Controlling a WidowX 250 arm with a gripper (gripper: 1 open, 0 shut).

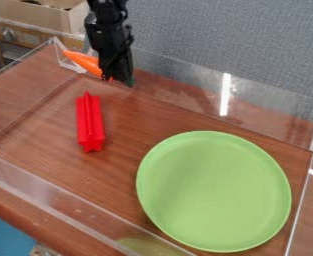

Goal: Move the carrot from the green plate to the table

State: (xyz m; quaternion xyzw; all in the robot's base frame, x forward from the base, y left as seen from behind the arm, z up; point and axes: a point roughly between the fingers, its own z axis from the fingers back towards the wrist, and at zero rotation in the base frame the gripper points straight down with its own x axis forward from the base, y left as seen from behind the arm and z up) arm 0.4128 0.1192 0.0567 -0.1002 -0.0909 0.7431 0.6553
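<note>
One slender orange toy carrot [80, 61] clamped in my black jaws, above glossy reddish-brown wood-grain counter [39, 110]; round lime-green plastic plate [214, 190] well apart.

The gripper [115, 68] hides most of the carrot [79, 61], and its fingertips look too dark to separate.

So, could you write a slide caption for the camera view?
Hand holds the carrot at the table's far corner; green plate empty, red block nearby.
</note>
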